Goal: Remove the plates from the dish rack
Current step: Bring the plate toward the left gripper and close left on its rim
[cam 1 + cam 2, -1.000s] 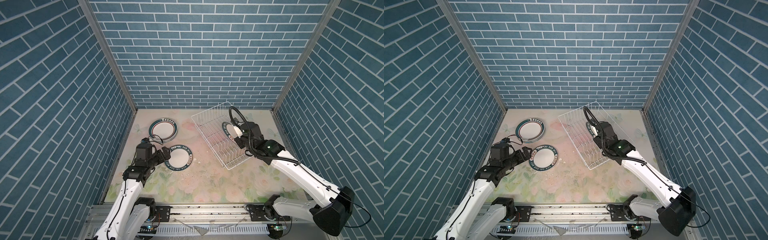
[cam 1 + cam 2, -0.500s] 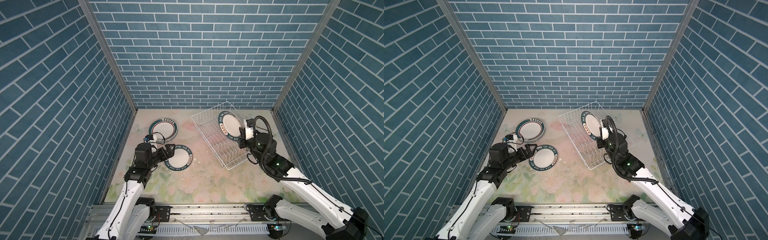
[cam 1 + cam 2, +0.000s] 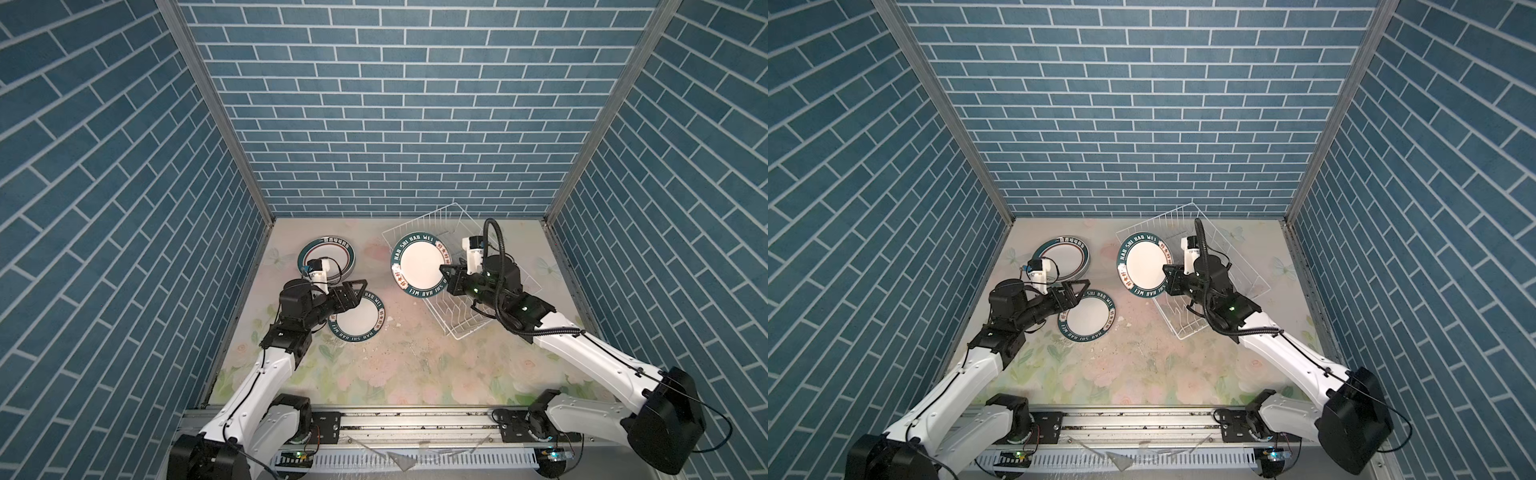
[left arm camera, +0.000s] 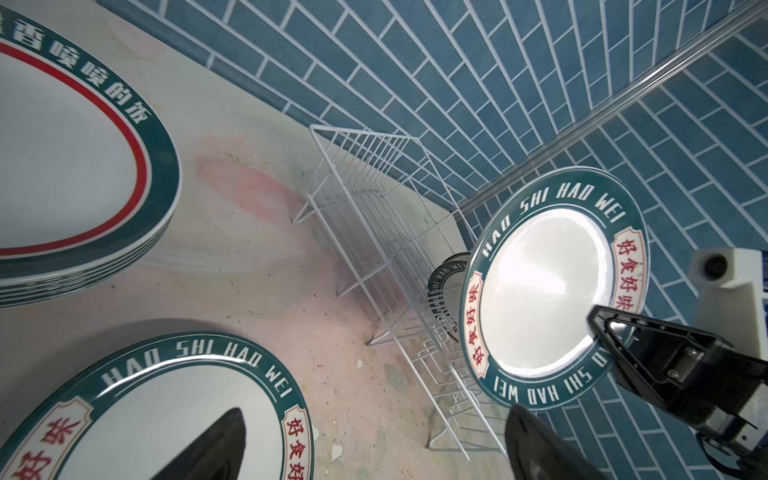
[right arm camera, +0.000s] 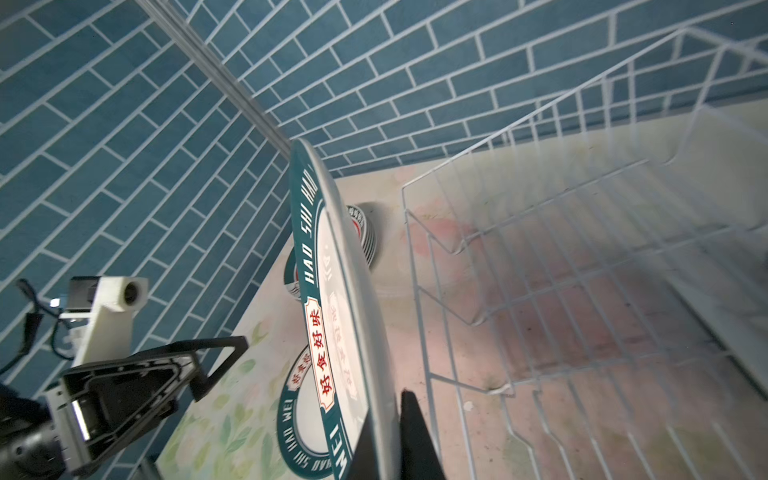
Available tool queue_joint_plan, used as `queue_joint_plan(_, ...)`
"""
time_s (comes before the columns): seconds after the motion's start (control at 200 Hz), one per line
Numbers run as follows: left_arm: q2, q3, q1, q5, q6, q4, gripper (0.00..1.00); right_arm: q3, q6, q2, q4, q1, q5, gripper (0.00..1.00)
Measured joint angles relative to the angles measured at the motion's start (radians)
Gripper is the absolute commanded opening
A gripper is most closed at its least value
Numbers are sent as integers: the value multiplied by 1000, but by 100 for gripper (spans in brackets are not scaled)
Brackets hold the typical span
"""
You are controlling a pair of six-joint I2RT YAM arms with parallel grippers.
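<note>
My right gripper (image 3: 448,277) (image 3: 1169,277) is shut on the lower right rim of a white plate with a dark green lettered rim (image 3: 419,264) (image 3: 1144,266). It holds that plate upright above the left side of the white wire dish rack (image 3: 457,336) (image 3: 1183,336). The right wrist view shows the plate (image 5: 332,307) edge-on between the jaws of the right gripper (image 5: 388,451). My left gripper (image 3: 354,291) (image 4: 378,451) stands open over a matching plate lying flat (image 3: 358,321) (image 4: 166,415). Behind the held plate (image 4: 548,291) a dark lettered rim (image 4: 445,272) shows in the rack.
A stack of several green-rimmed plates (image 3: 328,257) (image 3: 1064,259) (image 4: 62,166) lies at the back left, near the left wall. The rack (image 4: 374,199) (image 5: 540,249) sits askew at the back right. Blue brick walls close three sides. White crumbs dot the floral table top.
My right gripper has carried the plate left. The left gripper has shifted slightly above the flat plate and stays open.
</note>
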Motion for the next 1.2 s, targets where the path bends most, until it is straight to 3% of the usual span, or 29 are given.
queue_joint_plan(0.27, 77, -19, -4, 53, -31, 139, 94, 15, 127, 169, 95, 0, -197, 0)
queue_joint_plan(0.445, 122, -19, -4, 83, -45, 190, 84, 15, 196, 236, 184, 0, -279, 0)
queue_joint_plan(0.65, 179, -19, -5, 115, -73, 244, 56, 15, 253, 257, 268, 0, -339, 0)
queue_joint_plan(1.2, 177, -19, -7, 175, -104, 278, 20, 15, 303, 325, 374, 0, -420, 2)
